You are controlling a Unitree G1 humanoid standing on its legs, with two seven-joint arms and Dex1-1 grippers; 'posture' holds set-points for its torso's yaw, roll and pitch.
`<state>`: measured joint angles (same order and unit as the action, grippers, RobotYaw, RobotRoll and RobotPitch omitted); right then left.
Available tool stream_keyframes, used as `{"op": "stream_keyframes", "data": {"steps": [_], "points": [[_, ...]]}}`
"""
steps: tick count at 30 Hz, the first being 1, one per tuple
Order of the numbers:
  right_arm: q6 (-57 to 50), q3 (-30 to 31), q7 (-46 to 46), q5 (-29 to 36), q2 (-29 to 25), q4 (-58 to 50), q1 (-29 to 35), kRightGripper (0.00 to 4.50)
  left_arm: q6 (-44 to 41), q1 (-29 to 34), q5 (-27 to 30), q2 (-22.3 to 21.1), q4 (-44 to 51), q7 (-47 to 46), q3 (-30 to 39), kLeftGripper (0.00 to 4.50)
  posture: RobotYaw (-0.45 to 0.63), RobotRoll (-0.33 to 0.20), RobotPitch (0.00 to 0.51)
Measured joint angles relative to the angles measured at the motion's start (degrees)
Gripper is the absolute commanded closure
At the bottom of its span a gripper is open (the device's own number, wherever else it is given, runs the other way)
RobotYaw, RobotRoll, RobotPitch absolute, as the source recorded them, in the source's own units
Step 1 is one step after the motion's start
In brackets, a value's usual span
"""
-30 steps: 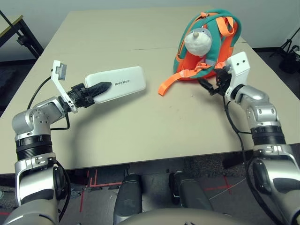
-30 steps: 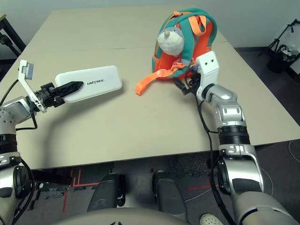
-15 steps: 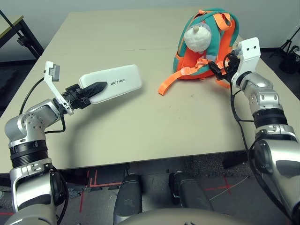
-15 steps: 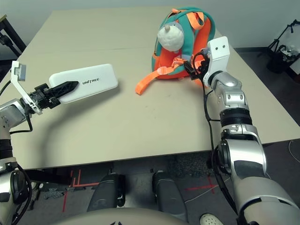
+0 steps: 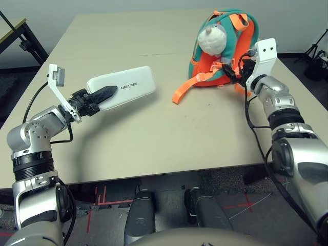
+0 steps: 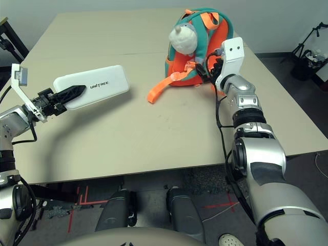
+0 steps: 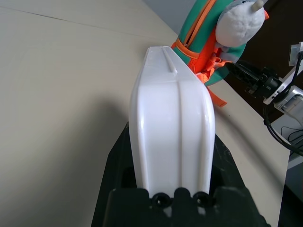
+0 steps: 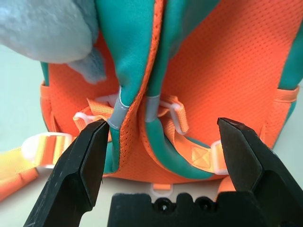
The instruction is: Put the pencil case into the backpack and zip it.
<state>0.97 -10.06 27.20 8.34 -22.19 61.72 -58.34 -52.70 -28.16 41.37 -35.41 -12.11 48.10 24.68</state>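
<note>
Above one table (image 5: 123,138), one white pencil case (image 5: 121,87) is clamped between the two fingers of the left gripper (image 5: 96,99); one backpack (image 5: 220,51) stands on the tabletop, the right gripper (image 8: 163,165) before it, its two fingers apart.

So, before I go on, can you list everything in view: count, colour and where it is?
Table: one, beige, in front of the robot
Pencil case: one, white, in the left jaws
Backpack: one, teal and orange, on the table's right side
Plush head: one, grey-white, on the backpack
Side table: one, tan-topped, far left
Tripod: one, black, on the floor to the right
Shoe: one, pale, on the floor near the robot
Tape: several strips, red, on the floor
Jaws: two pairs, black; left shut on the case, right open at the backpack
Arms: two, silver, left and right
</note>
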Motion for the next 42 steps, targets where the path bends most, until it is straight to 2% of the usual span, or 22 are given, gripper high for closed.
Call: {"op": "stream_keyframes", "data": {"steps": [13,16,21,22,42], "points": [[0.1,-2.1,4.2,3.0,2.1,1.7,-3.3,0.0,0.0,0.0,0.4,-0.1,0.1,0.0,0.0,3.19,0.01,0.0,0.056],[0.1,-2.1,4.3,3.2,2.4,2.2,-3.8,0.55,0.0,0.0,0.4,-0.1,0.1,0.0,0.0,3.19,0.01,0.0,0.054],[0.2,-2.6,4.1,3.2,2.4,3.7,-3.9,2.53,0.0,0.0,0.4,-0.2,0.1,0.0,0.0,3.19,0.01,0.0,0.053],[0.2,-2.8,4.1,3.2,2.4,3.8,-3.9,2.69,0.0,0.0,0.4,-0.2,0.1,0.0,0.0,3.19,0.01,0.0,0.053],[0.1,-2.3,6.6,2.6,1.0,3.5,-3.5,2.69,1.9,-0.4,0.2,-0.2,-0.9,-0.7,-0.3,3.22,0.0,0.0,0.053]]}}
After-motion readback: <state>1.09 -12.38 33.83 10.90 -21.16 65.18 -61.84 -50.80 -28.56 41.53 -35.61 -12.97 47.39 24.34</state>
